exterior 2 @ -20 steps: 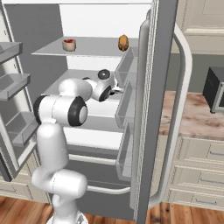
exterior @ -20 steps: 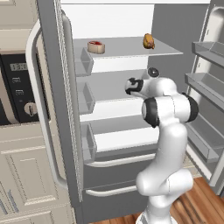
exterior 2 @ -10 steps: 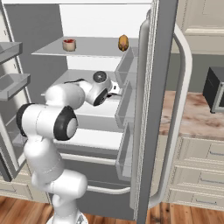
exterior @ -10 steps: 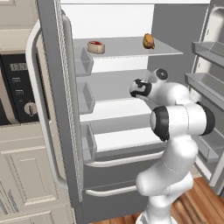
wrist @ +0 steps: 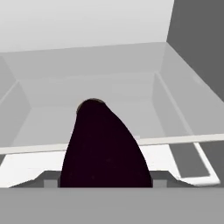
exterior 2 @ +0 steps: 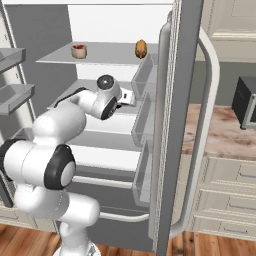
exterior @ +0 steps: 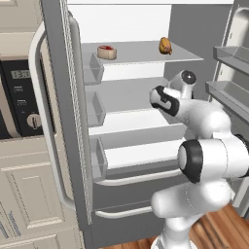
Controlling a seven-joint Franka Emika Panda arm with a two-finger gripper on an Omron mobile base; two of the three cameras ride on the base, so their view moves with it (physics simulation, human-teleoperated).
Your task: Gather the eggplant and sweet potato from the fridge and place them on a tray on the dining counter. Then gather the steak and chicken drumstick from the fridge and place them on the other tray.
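Note:
In the hand view a dark purple eggplant (wrist: pixel 105 148) stands up from between my jaws and hides the fingertips. My gripper (exterior: pixel 155 96) (exterior 2: pixel 129 97) is shut on it, just above the middle shelf inside the open fridge (exterior: pixel 58 97). On the top shelf lie the steak (exterior: pixel 107 52) (exterior 2: pixel 79 50), red on top, and the tan chicken drumstick (exterior: pixel 165 45) (exterior 2: pixel 141 48), both above and apart from the hand. The sweet potato, the trays and the dining counter are out of view.
Both fridge doors stand open, with door bins (exterior: pixel 95 109) (exterior 2: pixel 144 117) jutting in beside the shelves. A cream cabinet with a built-in microwave (exterior: pixel 17 97) stands left. A marbled worktop (exterior 2: pixel 220 135) lies beyond the right door. My elbow (exterior: pixel 209 155) bulks in front of the lower shelves.
The arm's elbow has swung down and outward in front of the fridge, while the hand stayed by the middle shelf, shifting only slightly. The steak and drumstick have not moved.

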